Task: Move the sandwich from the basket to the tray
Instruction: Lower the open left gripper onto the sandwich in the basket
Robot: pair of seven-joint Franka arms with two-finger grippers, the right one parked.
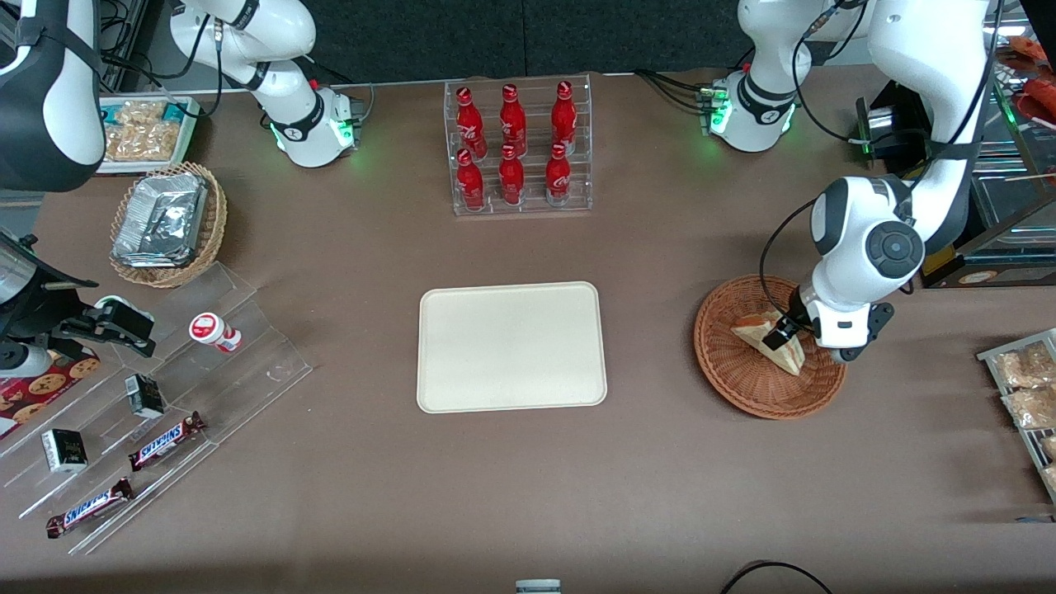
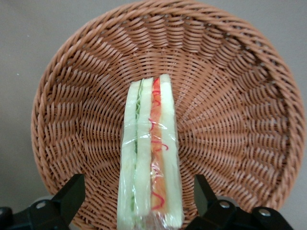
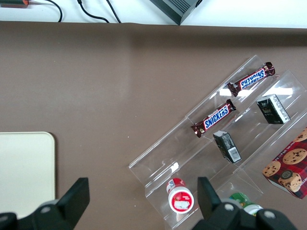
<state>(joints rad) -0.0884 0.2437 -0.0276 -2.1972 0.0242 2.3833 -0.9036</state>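
Observation:
The sandwich is a clear-wrapped white-bread wedge with a red-orange filling stripe. It lies in the round reddish-brown wicker basket toward the working arm's end of the table. My left gripper is low over the basket, right at the sandwich. In the left wrist view the sandwich stands on edge between my open fingers, with a gap on each side, inside the basket. My gripper straddles it without touching. The cream-white tray lies flat at the table's middle; its corner shows in the right wrist view.
A clear rack of red bottles stands farther from the front camera than the tray. A tan basket of foil packs and clear steps with snack bars lie toward the parked arm's end. Packaged snacks sit at the working arm's edge.

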